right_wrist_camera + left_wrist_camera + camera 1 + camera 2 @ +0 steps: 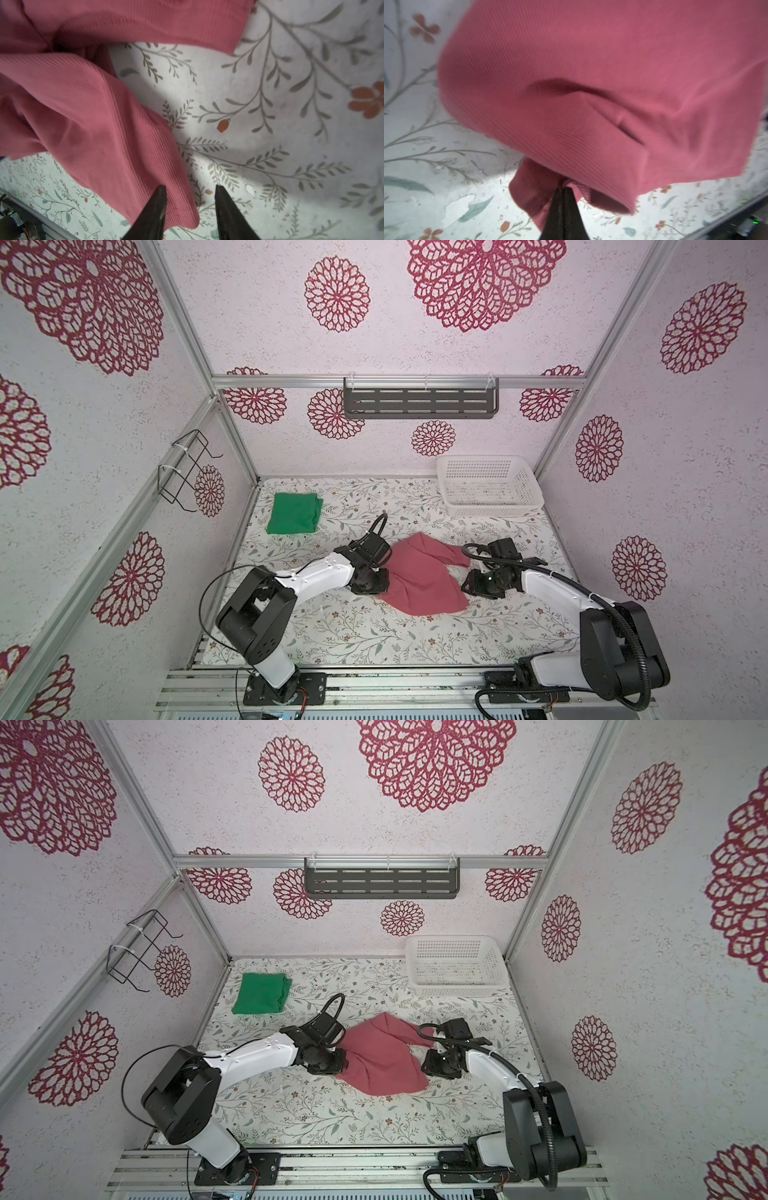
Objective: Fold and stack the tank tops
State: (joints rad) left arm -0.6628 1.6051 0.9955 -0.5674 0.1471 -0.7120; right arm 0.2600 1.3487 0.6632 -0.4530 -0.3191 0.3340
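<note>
left jaws pinched tight on a bunched hem of the pinkish red tank top. right jaws stand partly apart, gripping nothing: one tip over the cloth's edge, the other over the bare floral surface. in both top views that garment lies crumpled mid-surface between the arms. the green tank top sits folded far left, well apart. the white basket stands far right.
</note>
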